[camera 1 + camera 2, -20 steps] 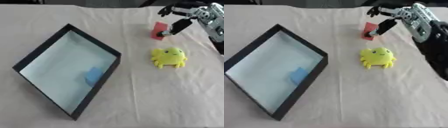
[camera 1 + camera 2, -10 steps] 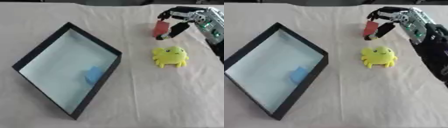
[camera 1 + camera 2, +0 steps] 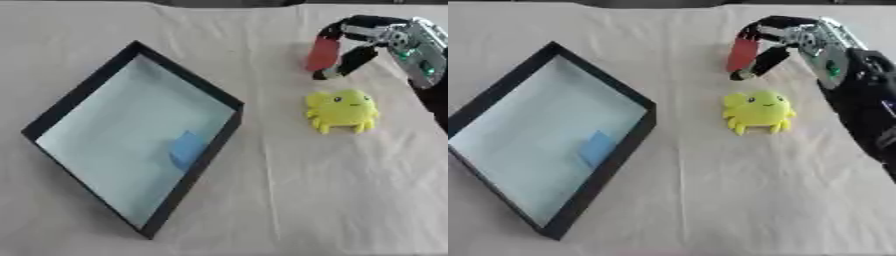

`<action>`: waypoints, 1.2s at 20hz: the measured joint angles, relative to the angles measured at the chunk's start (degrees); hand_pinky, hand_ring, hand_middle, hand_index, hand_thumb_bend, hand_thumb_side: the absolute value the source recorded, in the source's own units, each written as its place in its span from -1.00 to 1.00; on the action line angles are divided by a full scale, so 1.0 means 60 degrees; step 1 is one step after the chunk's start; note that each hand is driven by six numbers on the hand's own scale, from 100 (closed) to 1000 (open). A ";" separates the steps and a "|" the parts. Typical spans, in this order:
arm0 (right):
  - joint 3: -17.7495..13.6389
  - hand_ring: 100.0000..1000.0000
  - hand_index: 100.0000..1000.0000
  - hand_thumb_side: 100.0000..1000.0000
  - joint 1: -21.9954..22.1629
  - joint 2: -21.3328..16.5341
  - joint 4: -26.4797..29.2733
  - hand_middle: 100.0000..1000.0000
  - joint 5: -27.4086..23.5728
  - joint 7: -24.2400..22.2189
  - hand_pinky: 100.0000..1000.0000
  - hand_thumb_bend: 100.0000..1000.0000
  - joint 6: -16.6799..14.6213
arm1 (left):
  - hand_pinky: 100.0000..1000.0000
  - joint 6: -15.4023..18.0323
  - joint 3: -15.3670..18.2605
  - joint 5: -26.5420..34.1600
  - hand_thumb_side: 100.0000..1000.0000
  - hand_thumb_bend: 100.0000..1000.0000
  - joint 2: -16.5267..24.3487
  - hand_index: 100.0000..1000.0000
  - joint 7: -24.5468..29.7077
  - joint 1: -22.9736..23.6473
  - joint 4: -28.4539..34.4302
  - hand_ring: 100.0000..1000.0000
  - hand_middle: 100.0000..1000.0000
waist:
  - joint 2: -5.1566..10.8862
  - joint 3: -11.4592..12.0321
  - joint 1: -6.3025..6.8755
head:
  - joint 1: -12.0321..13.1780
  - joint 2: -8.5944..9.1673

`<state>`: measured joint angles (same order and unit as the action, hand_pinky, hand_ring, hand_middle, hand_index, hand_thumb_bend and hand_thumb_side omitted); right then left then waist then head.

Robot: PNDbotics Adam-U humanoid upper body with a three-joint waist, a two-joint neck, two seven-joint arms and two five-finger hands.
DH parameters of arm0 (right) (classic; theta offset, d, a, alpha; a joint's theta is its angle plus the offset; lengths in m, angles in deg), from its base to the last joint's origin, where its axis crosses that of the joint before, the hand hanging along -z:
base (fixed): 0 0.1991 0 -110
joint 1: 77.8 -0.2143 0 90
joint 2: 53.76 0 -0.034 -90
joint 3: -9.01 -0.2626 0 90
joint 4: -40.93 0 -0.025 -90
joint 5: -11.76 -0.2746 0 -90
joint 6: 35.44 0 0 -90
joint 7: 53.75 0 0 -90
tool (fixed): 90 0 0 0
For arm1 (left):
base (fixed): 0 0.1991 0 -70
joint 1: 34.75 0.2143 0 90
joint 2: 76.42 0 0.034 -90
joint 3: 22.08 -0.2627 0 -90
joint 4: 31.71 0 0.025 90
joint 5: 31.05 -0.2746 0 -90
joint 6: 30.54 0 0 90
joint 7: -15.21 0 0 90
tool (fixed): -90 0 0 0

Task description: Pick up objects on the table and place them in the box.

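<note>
Left eye view: right hand (image 3: 350,47) pinches a small red rigid-looking block (image 3: 322,54) at the far right, above the cloth-covered worktop (image 3: 332,200) (probably light, best held across its flat faces). Black-rimmed box (image 3: 219,145) lies left.

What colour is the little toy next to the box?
The toy is yellow, seen best in the left eye view.

Soft, even light; overall slight blur.
</note>
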<state>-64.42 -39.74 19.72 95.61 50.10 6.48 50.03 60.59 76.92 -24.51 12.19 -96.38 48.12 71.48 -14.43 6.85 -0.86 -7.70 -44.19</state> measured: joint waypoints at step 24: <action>-0.0049 0.36 0.31 -0.92 -0.0079 0.0161 0.0019 -0.10 -0.0790 0.0452 0.66 -0.34 0.1148 | 0.59 -0.0024 -0.0001 0.0000 0.27 -0.33 -0.0004 0.51 0.0052 -0.0002 -0.0001 0.08 0.56 | -0.0055 -0.0038 -0.0019 | 0.0003 0.0000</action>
<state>-64.71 -40.21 20.68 95.73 45.36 9.19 56.92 60.44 76.91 -24.51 12.17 -96.06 48.11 71.48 -14.77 6.62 -0.97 -7.68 -44.19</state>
